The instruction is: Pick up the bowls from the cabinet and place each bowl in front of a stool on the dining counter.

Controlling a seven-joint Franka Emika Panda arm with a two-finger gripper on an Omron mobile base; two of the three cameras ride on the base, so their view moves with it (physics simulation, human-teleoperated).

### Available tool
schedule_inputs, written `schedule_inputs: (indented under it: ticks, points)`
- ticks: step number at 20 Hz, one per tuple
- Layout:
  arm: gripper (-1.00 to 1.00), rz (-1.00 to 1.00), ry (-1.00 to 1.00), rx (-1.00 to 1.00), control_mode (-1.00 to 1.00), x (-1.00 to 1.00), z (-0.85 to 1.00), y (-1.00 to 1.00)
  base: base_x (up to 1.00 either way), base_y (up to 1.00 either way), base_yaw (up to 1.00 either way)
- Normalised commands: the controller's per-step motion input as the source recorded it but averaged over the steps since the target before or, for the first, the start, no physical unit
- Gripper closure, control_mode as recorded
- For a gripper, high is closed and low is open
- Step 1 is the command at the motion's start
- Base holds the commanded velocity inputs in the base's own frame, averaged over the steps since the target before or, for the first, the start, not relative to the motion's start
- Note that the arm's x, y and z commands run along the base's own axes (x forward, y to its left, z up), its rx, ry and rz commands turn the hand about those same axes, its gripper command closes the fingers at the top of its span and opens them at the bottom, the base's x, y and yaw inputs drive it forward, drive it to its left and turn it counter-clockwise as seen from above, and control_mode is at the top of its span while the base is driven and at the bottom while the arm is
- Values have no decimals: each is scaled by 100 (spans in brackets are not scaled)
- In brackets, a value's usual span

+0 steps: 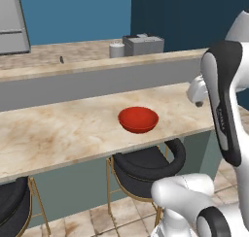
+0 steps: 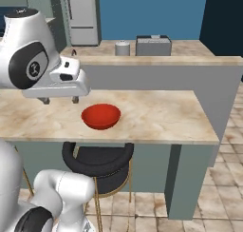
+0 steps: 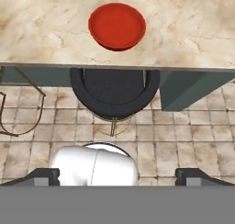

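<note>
The plain glossy red bowl rests upright on the beige marble dining counter, near its front edge. Directly below it stands a black padded stool. My gripper hangs open and empty, raised over my own base, short of the counter and apart from the bowl. The white and blue bowl and the cabinet are out of view.
A second stool stands under the counter to the left. A raised grey ledge backs the dining counter. Behind it, a worktop carries a grey appliance and a canister. A fridge stands at the back.
</note>
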Motion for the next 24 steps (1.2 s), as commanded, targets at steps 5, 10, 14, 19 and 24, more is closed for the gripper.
schedule_inputs:
  ticks: [5,10,14,19,24]
  points:
    - [-100,-7,4,-2,-100,2,-43,10,0,0,0]
    - [-100,-9,0,-2,-100,10,-38,15,0,0,0]
    - [-100,-13,0,-2,-100,25,-44,6,0,0,0]
    - [-100,-6,1,1,-100,5,-23,0,0,0,0]
    - [-100,0,0,0,-100,0,0,0,0,0,0]
